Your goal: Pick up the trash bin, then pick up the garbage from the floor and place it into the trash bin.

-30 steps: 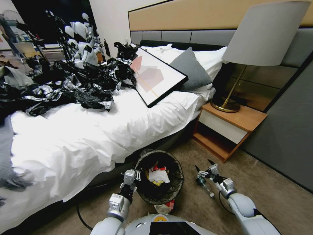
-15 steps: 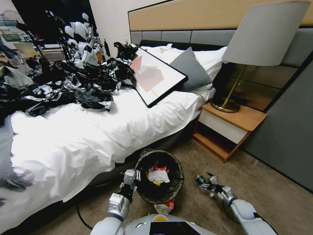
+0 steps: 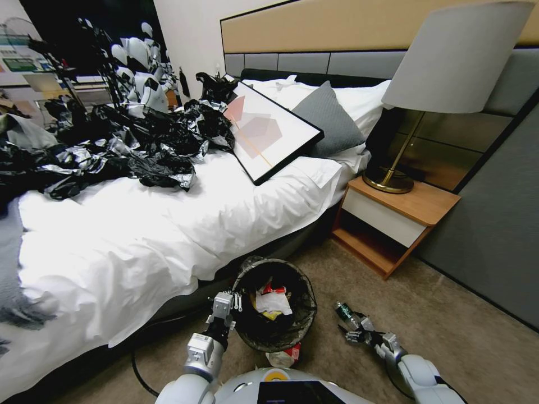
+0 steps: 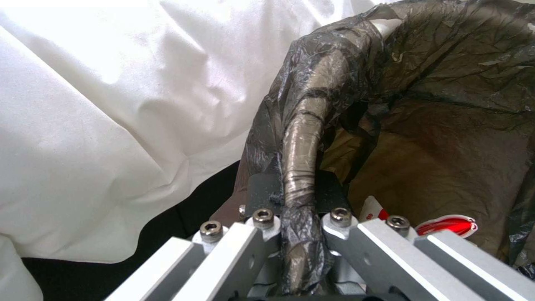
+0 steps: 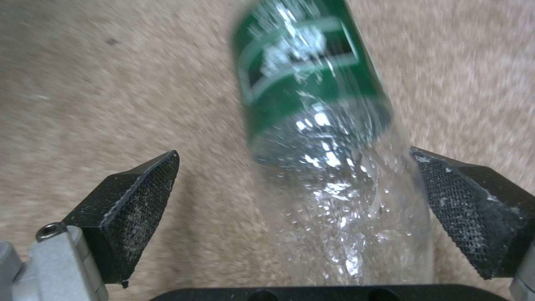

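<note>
Black crinkled plastic lines the small round white trash bin (image 3: 275, 303), which stands on the beige carpet (image 3: 449, 336) close against the bed's white duvet (image 3: 140, 247). Left gripper (image 3: 223, 310) is clamped narrow on the bin's near-left rim; in the left wrist view its 2 metal fingers (image 4: 234, 251) pinch the bag-covered rim between them. Inside the bin lie white paper scraps (image 3: 273, 302) and a red-and-white wrapper (image 4: 446, 225). Another red-and-white wrapper (image 3: 287, 354) lies on the carpet at the bin's near side. Right gripper (image 3: 355, 330) is low at the floor, right of the bin, jaws spread wide. Clear green-labelled plastic bottle (image 5: 329, 146) lies on the carpet between its 2 black textured pads (image 5: 139, 196), close to 1 pad, apart from the other.
</note>
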{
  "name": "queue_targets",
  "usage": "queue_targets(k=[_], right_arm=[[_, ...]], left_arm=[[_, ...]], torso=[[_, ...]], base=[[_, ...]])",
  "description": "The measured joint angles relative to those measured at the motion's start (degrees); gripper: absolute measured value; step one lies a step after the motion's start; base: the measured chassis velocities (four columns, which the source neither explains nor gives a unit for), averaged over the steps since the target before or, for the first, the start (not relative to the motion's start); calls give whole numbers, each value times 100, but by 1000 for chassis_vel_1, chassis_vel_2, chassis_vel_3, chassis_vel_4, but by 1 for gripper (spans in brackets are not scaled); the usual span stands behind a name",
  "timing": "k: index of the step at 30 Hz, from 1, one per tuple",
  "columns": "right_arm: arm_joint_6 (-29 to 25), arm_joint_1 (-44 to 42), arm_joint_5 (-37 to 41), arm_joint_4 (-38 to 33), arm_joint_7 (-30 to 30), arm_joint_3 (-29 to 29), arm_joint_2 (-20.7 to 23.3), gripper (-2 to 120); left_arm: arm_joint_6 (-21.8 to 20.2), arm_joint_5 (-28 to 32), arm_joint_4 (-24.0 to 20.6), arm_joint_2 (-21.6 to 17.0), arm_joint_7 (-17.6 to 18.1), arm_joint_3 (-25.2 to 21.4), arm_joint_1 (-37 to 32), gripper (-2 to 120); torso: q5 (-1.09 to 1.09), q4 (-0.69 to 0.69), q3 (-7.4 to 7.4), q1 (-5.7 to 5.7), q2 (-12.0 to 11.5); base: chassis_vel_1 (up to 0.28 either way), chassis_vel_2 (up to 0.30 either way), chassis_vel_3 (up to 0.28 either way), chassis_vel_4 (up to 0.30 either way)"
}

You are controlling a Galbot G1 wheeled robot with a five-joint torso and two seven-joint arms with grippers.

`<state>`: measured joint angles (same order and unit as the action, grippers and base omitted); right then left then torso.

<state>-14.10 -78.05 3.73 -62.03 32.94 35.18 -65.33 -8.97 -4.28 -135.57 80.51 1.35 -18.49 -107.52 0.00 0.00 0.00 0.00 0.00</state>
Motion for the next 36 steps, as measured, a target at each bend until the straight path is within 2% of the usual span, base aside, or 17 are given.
queue_targets(k=[10, 16, 17, 19, 21, 23, 24, 27, 30, 31, 36], right_arm=[[-46, 279, 60, 363, -50, 35, -70, 99], [-66, 285, 101, 359, -158, 34, -85, 79], [-66, 285, 101, 359, -158, 34, -85, 79], [-71, 274, 109, 355, -178, 33, -85, 69], [-72, 269, 110, 353, -182, 34, -84, 68], [-77, 261, 110, 347, -186, 34, -83, 52], [-77, 261, 110, 347, -186, 34, -83, 52], [-102, 214, 113, 305, -189, 38, -72, 39], [-109, 205, 114, 297, -192, 44, -71, 36], [-122, 201, 115, 295, -201, 47, -67, 28], [-135, 213, 119, 296, -212, 43, -83, 28]], left_arm=[[4, -17, -16, -3, -2, -11, -24, 0], [5, -33, -1, 11, -4, 4, -15, 0], [5, -33, -1, 11, -4, 4, -15, 0], [7, -34, 6, 11, -4, 4, -12, 0], [7, -34, 9, 11, -5, 4, -12, 0], [9, -34, 13, 5, -6, 4, -10, 0], [9, -34, 13, 5, -6, 4, -10, 0], [11, -34, 27, -9, -12, 8, 0, 0], [12, -34, 36, -12, -15, 14, 4, 0], [14, -34, 43, -14, -19, 19, 10, 0], [17, -32, 43, -15, -23, 13, 10, 0]], torso=[[0, 0, 0, 0, 0], [0, 0, 1, 0, 0], [0, 0, 1, 0, 0], [0, 0, 1, 0, 0], [0, 0, 1, 0, 0], [0, 0, 1, 0, 0], [0, 0, 1, 0, 0], [0, 0, 1, -1, 0], [0, 0, 1, -1, 0], [0, 0, 0, 0, 0], [0, 0, 0, -1, 0]], base=[[0, 0, 0, 0], [0, 0, 0, 0], [0, 0, 0, 0], [0, 0, 0, 0], [0, 0, 0, 0], [0, 0, 0, 0], [0, 0, 0, 0], [0, 0, 0, 0], [0, 0, 0, 0], [0, 0, 0, 0], [0, 0, 0, 0]])
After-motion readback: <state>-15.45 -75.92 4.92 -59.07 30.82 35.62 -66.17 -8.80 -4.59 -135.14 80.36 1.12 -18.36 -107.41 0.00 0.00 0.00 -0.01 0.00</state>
